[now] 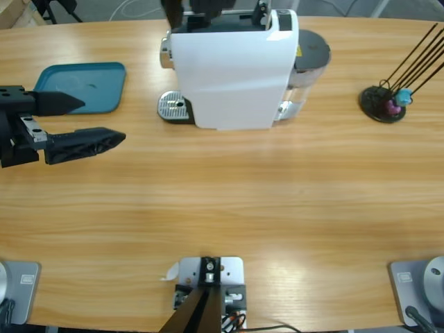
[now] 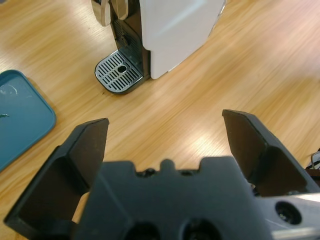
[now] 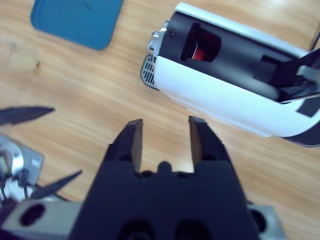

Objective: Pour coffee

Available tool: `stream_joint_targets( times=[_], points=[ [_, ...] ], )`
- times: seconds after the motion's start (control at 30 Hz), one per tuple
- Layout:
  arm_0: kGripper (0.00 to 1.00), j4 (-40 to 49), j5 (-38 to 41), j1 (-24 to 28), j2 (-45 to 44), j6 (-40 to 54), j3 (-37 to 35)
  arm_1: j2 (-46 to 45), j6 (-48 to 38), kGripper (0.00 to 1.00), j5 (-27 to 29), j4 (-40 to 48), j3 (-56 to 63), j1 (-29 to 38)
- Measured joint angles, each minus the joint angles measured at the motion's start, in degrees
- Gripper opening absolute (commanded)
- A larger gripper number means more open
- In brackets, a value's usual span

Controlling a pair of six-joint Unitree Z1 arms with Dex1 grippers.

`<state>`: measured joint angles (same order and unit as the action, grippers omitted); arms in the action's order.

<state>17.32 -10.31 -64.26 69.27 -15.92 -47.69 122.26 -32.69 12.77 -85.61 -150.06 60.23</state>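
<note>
1. At the worktop's [image 1: 222, 208] left edge we are seeing the left gripper [image 1: 94, 121] hovering well up with its jaws spread wide and nothing between them; its own wrist view is looking straight along them towards the coffee machine's drip tray [image 2: 119, 75].
2. Just beyond that gripper, a teal tray [image 1: 87, 87] is lying flat and bare, near the far left of the worktop.
3. In the middle, the white coffee machine [image 1: 232, 69] is standing with its long side across the worktop, its round metal drip tray [image 1: 173, 107] jutting towards the left arm and carrying no cup.
4. We are finding a clear glass with a little coffee at the left of the right wrist view; we judge the drip tray to be the spot that matters, lying ahead and slightly right of the left gripper, which is the nearer arm.
5. The right gripper [image 3: 165, 142] is showing only at the top edge of the high view; its wrist view is looking down from above on the machine's open top [image 3: 210, 50], jaws parted a little and empty.
6. At the far right, a black stand of thin sticks [image 1: 385, 104] is sitting well apart from everything else.
</note>
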Motion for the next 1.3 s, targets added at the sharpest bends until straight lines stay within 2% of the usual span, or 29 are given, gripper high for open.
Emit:
stream_joint_targets(
  times=[0.17,0.37,0.43,0.5,0.57,0.73,0.9,1.03,1.13,1.3],
  points=[
    [1.000,0.0,0.0,0.0,0.0,0.0,-1.3,-5.4,5.1,0.000,-7.1,-0.3,0.0,0.0],
    [1.000,0.0,0.0,0.0,0.0,0.0,-1.8,-15.0,6.3,0.000,-5.8,-0.5,0.2,0.0],
    [1.000,0.0,0.0,0.0,0.0,0.0,-1.9,-21.3,7.2,0.000,-5.3,4.9,8.1,0.0],
    [1.000,0.0,0.0,0.0,0.0,0.0,-2.1,-28.9,8.4,0.000,-5.3,13.8,22.5,0.0],
    [1.000,0.1,0.0,-0.1,0.0,0.1,-2.9,-35.0,9.8,0.000,-5.3,19.3,32.9,-0.1],
    [1.000,0.5,0.0,-0.1,0.5,1.3,-6.2,-44.5,11.1,0.000,-4.4,26.6,47.3,-3.5],
    [1.000,3.1,0.0,-0.1,2.8,1.4,-10.3,-44.3,1.6,0.000,6.7,30.6,51.3,-10.0],
    [1.000,5.5,0.0,0.0,3.4,1.0,-12.8,-37.5,-10.5,0.000,15.2,33.8,50.9,-12.2],
    [1.000,6.9,0.0,0.7,3.4,0.3,-13.0,-32.9,-17.1,0.000,16.5,35.2,48.6,-12.6],
    [1.000,7.6,0.0,1.5,3.4,0.2,-13.2,-29.1,-22.2,0.000,17.2,39.5,48.3,-13.2]
  ],
)
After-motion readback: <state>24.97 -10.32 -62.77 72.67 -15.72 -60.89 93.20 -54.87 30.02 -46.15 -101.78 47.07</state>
